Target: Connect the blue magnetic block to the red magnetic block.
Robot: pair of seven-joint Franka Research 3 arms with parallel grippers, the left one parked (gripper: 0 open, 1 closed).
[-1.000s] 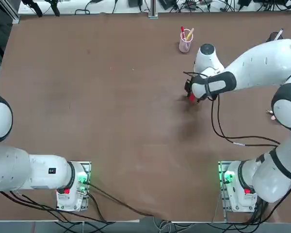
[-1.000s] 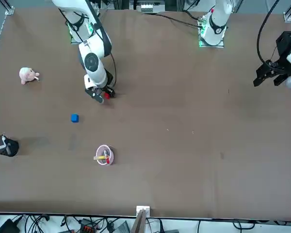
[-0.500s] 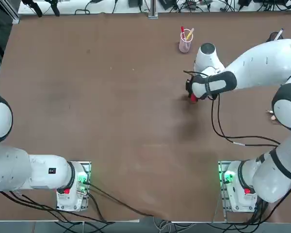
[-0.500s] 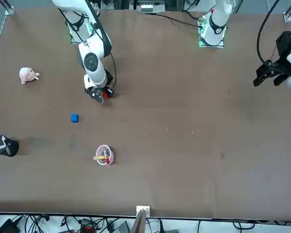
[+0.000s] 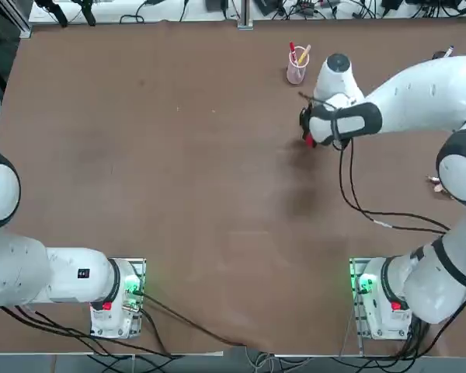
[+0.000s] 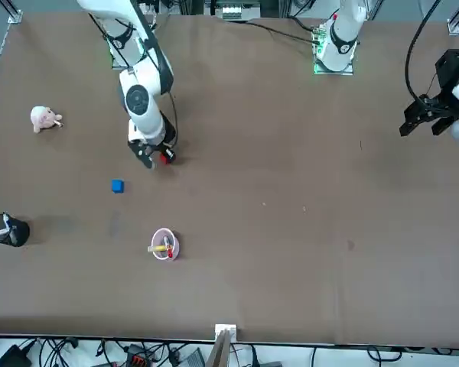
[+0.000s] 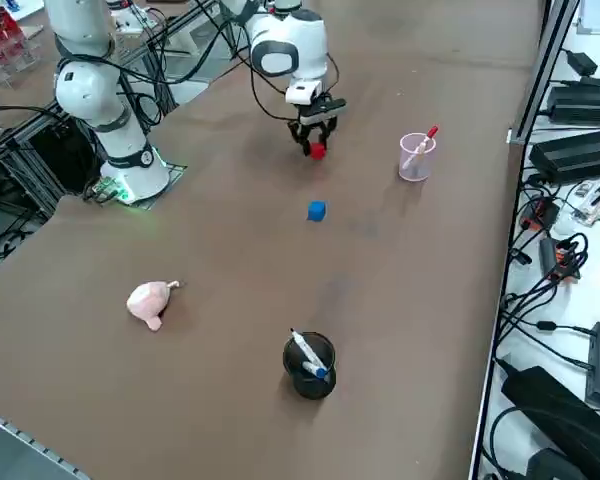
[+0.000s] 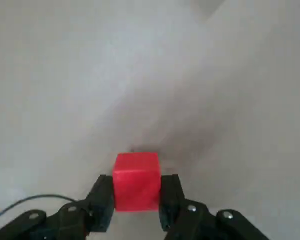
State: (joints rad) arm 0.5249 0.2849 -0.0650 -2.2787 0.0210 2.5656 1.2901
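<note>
My right gripper (image 5: 309,141) (image 6: 164,157) (image 7: 316,150) is shut on the red magnetic block (image 8: 136,180), a tiny bright red cube pinched between the two black fingers (image 8: 102,197). The red magnetic block (image 7: 316,151) (image 6: 165,157) looks to hang just above the brown table. The blue magnetic block (image 6: 118,186) (image 7: 316,210) lies alone on the table, a short way from the gripper, toward the table's far right. In the top view my arm hides the blue block.
A pink cup (image 5: 297,68) (image 6: 164,245) (image 7: 416,157) with pens stands near the far edge. A black pen holder (image 6: 4,229) (image 7: 309,365) and a pink plush toy (image 6: 43,118) (image 7: 151,302) sit at the robot's right side.
The right gripper has closed on the red block and shifted slightly away from the robot's base with it. The blue block has not moved.
</note>
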